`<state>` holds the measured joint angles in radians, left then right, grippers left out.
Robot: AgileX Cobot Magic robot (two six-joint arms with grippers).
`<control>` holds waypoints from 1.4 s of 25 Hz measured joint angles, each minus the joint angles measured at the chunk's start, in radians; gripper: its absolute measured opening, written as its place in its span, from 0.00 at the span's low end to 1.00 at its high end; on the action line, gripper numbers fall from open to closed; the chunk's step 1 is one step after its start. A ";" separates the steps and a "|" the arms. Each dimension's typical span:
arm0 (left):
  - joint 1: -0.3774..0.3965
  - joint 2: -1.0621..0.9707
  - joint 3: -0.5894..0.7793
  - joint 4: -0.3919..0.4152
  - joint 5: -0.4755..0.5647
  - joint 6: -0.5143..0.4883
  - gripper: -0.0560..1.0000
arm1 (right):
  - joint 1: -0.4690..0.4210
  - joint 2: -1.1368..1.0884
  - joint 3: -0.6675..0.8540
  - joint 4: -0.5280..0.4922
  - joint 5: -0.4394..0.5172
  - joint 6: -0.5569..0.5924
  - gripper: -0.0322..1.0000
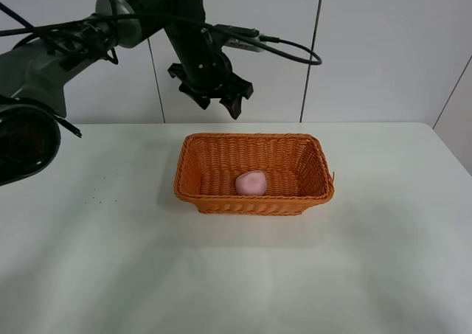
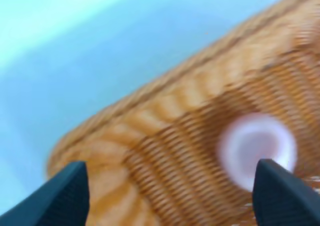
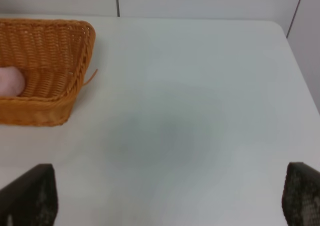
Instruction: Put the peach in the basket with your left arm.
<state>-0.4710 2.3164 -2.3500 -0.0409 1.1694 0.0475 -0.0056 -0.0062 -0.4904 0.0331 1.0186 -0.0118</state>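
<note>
The pale pink peach (image 1: 251,183) lies inside the orange wicker basket (image 1: 199,154) on the white table, near the basket's front wall. My left gripper (image 1: 218,102) hangs open and empty in the air above the basket's far rim. In the blurred left wrist view the peach (image 2: 256,150) lies on the basket floor (image 2: 165,151) just beyond the right-hand fingertip. The right wrist view shows the basket's end (image 3: 60,86) with the peach (image 3: 11,81) inside. My right gripper (image 3: 165,198) is open, well away from the basket; it is out of the exterior view.
The white table (image 1: 88,260) stretches around the basket; its far edge meets a pale panelled wall (image 1: 369,46). The left arm's black body and cables (image 1: 44,61) occupy the upper left. A table corner (image 3: 277,26) shows in the right wrist view.
</note>
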 joint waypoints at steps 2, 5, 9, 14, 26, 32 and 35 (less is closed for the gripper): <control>0.054 0.001 0.027 0.003 -0.001 0.021 0.72 | 0.000 0.000 0.000 0.000 0.000 0.000 0.70; 0.152 0.001 0.067 0.041 -0.001 0.043 0.72 | 0.000 0.000 0.000 0.000 0.000 0.000 0.70; 0.294 0.002 0.096 0.054 -0.001 0.046 0.72 | 0.000 0.000 0.000 0.000 0.000 0.000 0.70; 0.392 0.002 0.101 0.052 -0.001 0.045 0.72 | 0.000 0.000 0.000 0.000 0.000 0.000 0.70; 0.395 -0.220 0.376 0.041 -0.002 0.009 0.72 | 0.000 0.000 0.000 0.000 0.000 0.000 0.70; 0.395 -0.542 0.767 -0.008 -0.003 -0.024 0.72 | 0.000 0.000 0.000 0.000 0.000 0.000 0.70; 0.395 -0.725 0.976 -0.009 -0.003 -0.024 0.72 | 0.000 0.000 0.000 0.000 0.000 0.000 0.70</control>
<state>-0.0755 1.5918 -1.3744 -0.0502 1.1662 0.0237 -0.0056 -0.0062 -0.4904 0.0331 1.0186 -0.0118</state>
